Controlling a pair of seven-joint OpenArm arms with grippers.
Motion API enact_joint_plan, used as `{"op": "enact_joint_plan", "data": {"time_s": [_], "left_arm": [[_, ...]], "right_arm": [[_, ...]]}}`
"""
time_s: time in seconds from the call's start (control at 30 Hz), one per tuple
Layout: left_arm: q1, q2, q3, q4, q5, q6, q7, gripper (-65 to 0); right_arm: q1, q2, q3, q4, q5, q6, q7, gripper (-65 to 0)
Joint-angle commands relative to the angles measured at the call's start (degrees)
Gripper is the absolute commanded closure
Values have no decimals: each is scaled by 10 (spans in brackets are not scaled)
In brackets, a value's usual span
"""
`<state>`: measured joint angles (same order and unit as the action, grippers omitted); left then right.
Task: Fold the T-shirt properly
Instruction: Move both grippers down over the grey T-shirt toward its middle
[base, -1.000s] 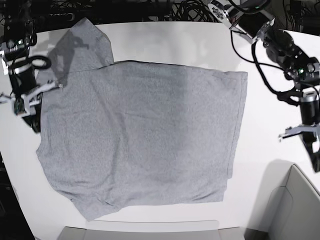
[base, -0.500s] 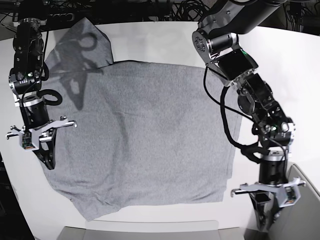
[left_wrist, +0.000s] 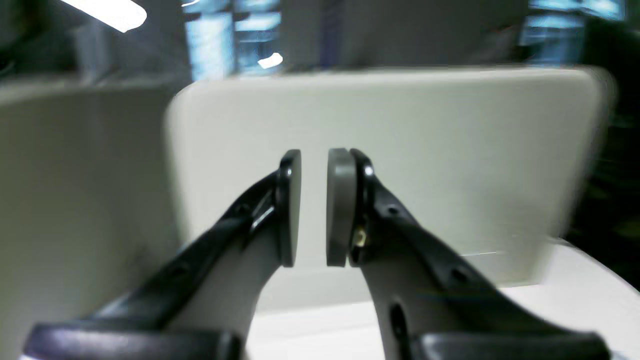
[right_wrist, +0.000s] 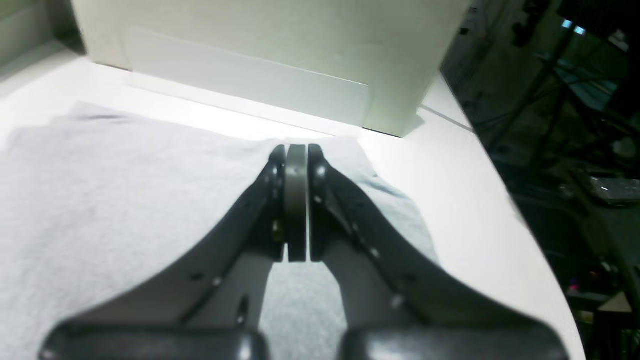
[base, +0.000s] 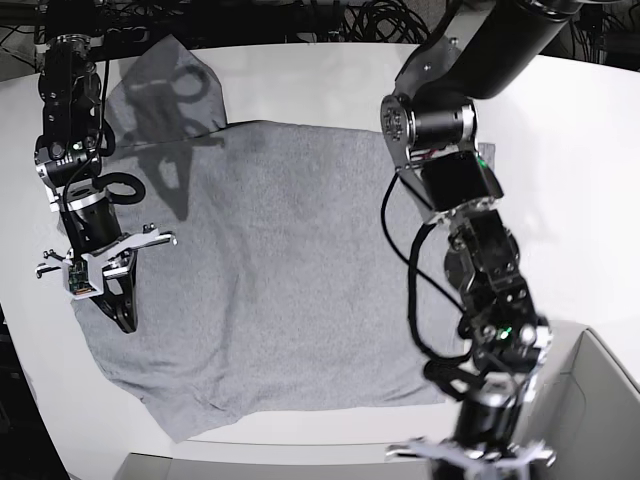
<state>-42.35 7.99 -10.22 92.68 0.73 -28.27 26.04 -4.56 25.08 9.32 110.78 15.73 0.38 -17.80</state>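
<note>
Both arms have swung inward over the T-shirt (base: 290, 260)

- Left gripper (left_wrist: 314, 207): black curved fingers (left_wrist: 400, 235), flat grey pads (left_wrist: 338, 205).
- Right gripper (right_wrist: 297, 202): same black fingers, grey pads.
- Both arms: black housings, silver joints, looping black cables, green lights.

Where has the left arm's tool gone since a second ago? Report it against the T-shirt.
Yes. In the base view the left tool has swung inward and down, from out beside the T-shirt to below its lower corner.
</note>
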Motion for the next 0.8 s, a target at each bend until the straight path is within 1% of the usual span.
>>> {"op": "enact_joint_plan", "data": {"time_s": [0.0, 0.07, 0.13, 0.2, 0.27, 0.3, 0.33, 0.37, 0.4, 0.47, 0.53, 0.63, 0.67, 0.7, 0.73, 0.77], "left_arm": [[-18, 4, 26, -5, -37, -2, 7, -89], [-21, 4, 53, -44, -119, -4, 26, -89], [-22, 4, 60, -92, -199, -6, 27, -89], [-31, 3, 57, -117, -249, -18, 21, -89], [-38, 2, 47, -123, -279, -47, -9, -89], [-35, 2, 48, -123, -279, -55, -30, -89], [-30, 2, 52, -123, -279, -58, -57, -89], [-26, 2, 61, -124, -271, -49, -85, -89], [-26, 1, 70, -126, -247, -28, -115, -89], [-26, 0, 71, -132, -184, 50, -154, -89], [-25, 3, 71, -140, -114, 163, -193, -89], [-13, 3, 76, -140, -44, 309, -213, -89], [-12, 3, 79, -140, -35, 339, -218, -89], [-12, 3, 88, -139, -32, 359, -218, -89], [-11, 2, 98, -139, -32, 372, -219, -89], [-11, 1, 109, -139, -36, 377, -222, -89]], "right_arm": [[11, 12, 6, 11, 0, -3, 16, 0], [9, 20, 5, 11, 0, -3, 16, 0], [8, 27, 4, 11, 0, -3, 16, 0], [8, 27, 4, 11, 0, -3, 16, 0], [6, 27, 4, 11, 0, -3, 16, 0], [6, 27, 4, 11, 0, -3, 16, 0], [6, 32, 4, 11, 0, -3, 16, 0], [-2, 41, 6, 12, 0, -3, 16, 0], [-8, 52, 7, 13, 0, -3, 16, 0], [-13, 57, 6, 18, 0, -3, 16, 0], [-13, 57, 5, 20, 0, -3, 16, 0], [-13, 56, 5, 21, 0, -3, 16, 0], [-13, 56, 5, 21, 0, -3, 16, 0], [-13, 57, 5, 21, 0, -3, 16, 0], [-13, 58, 5, 20, 0, -3, 16, 0], [-13, 59, 5, 18, 0, -3, 16, 0]]}}
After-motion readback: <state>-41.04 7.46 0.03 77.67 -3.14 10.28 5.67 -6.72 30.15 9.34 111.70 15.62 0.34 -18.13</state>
